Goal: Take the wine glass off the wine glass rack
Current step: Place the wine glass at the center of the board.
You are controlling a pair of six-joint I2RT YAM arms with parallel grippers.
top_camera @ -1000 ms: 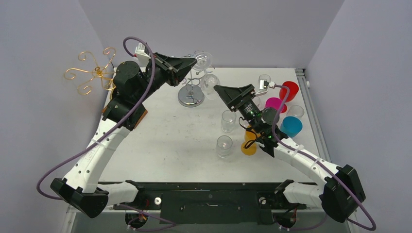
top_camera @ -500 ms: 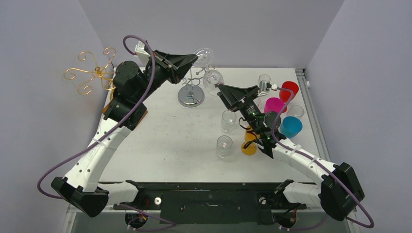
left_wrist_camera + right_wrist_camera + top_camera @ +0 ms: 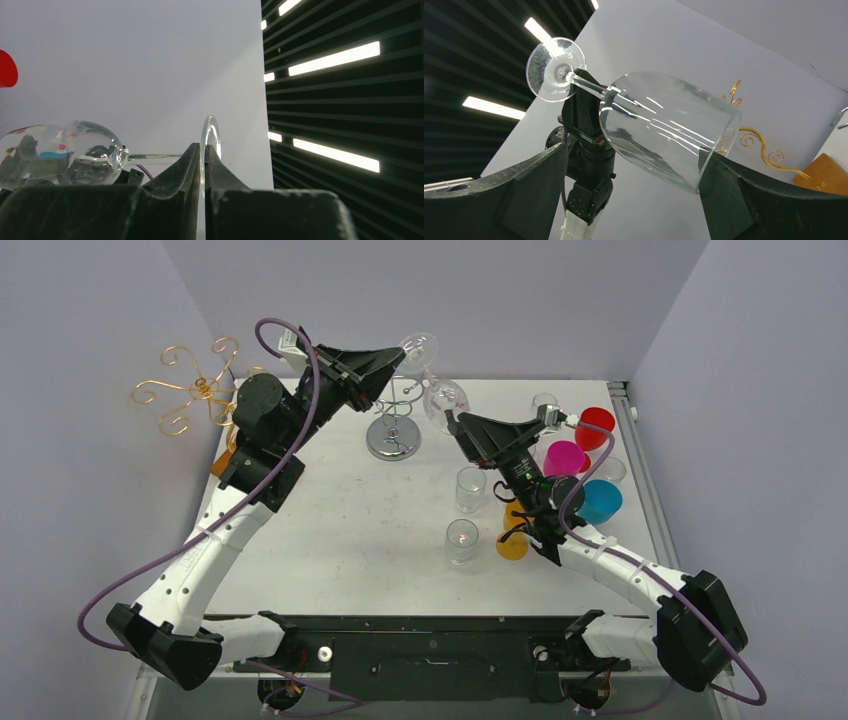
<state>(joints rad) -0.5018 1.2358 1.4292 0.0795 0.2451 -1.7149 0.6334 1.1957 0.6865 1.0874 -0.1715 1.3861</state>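
The wine glass (image 3: 446, 398) hangs tilted in the air just beside the top of the silver wine glass rack (image 3: 392, 440), which stands at the far side of the table (image 3: 340, 540). Its foot points up and to the left, and its bowl sits lower, toward the right. We see the left gripper (image 3: 400, 361) pinched tight on the thin edge of the foot. In the left wrist view its two fingers meet on the disc, and the stem runs off leftward to the bowl. The right gripper (image 3: 453, 415) stands wide open with the bowl lying between its fingers. In the right wrist view the rim looks to reach one finger while a gap shows at the other, so we see no grip there. From above we cannot tell whether the glass is wholly clear of the rack's wire arms. Near the right arm stand two clear tumblers (image 3: 470, 488), an orange cup (image 3: 512, 544), a pink cup (image 3: 563, 454), a red cup (image 3: 597, 423) and a blue cup (image 3: 600, 500). A gold wire stand (image 3: 190, 390) shows at the far left, by the wall.
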